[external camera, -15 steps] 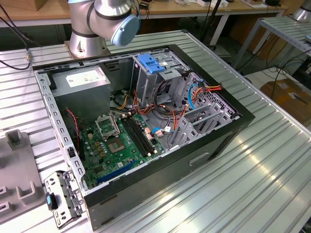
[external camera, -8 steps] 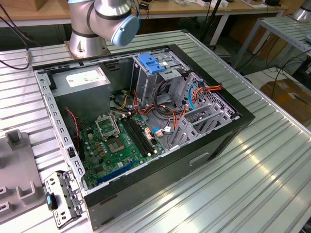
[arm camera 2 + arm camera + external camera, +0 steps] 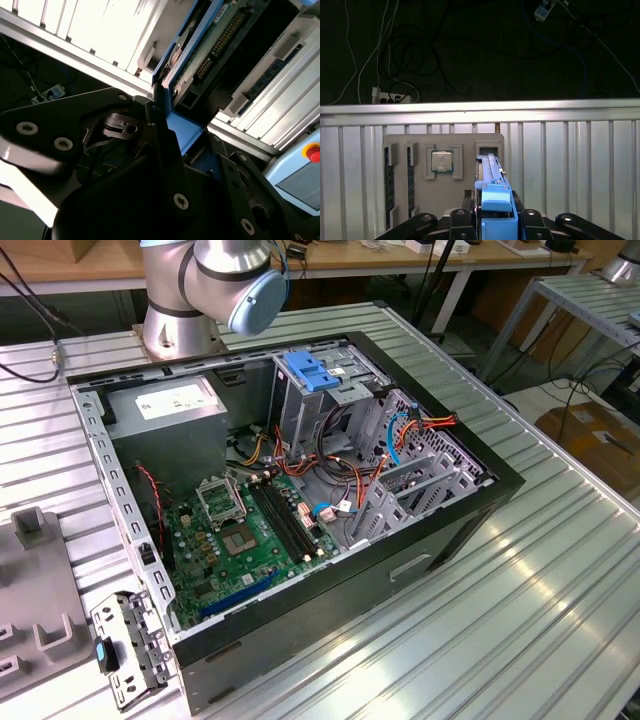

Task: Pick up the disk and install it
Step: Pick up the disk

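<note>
The disk (image 3: 489, 172) stands on edge in the first wrist view, its blue plastic bracket (image 3: 496, 200) nearest the camera. It sits over a slot of a grey parts tray (image 3: 465, 140). My gripper (image 3: 495, 222) is shut on the disk, with its black fingers (image 3: 462, 220) on either side of the bracket. In the second wrist view the disk (image 3: 215, 45) shows its green circuit board and blue edge. There the gripper (image 3: 182, 132) clamps its lower end. In the exterior view the arm's base (image 3: 200, 290) stands behind the open computer case (image 3: 420, 550).
The tray also holds a processor chip (image 3: 441, 161) and memory sticks (image 3: 387, 170); it lies at the exterior view's left (image 3: 30, 580). Inside the case are a motherboard (image 3: 250, 530), a grey power supply box (image 3: 170, 405), loose cables, and a light-blue latch plate (image 3: 312, 372) on the drive cage.
</note>
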`<state>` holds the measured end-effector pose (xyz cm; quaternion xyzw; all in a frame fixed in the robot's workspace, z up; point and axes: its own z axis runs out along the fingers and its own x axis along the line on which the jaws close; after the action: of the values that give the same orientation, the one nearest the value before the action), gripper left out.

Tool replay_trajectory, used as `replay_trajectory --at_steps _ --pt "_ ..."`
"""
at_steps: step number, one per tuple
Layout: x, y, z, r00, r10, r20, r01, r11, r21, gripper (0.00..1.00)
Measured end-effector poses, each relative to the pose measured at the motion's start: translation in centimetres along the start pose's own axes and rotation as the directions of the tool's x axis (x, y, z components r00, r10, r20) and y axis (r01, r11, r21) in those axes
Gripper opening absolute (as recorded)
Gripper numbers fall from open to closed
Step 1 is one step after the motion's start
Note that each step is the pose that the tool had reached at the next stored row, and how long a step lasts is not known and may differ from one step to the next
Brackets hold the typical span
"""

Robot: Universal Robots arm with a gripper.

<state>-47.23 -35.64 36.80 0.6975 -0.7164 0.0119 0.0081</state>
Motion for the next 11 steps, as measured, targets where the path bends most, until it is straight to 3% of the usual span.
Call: replay_trajectory --at_steps 11 --pt "0.02 -0.03 -0.8 1.0 0.0 -0.0001 0.0 1.0 -0.0023 0.37"
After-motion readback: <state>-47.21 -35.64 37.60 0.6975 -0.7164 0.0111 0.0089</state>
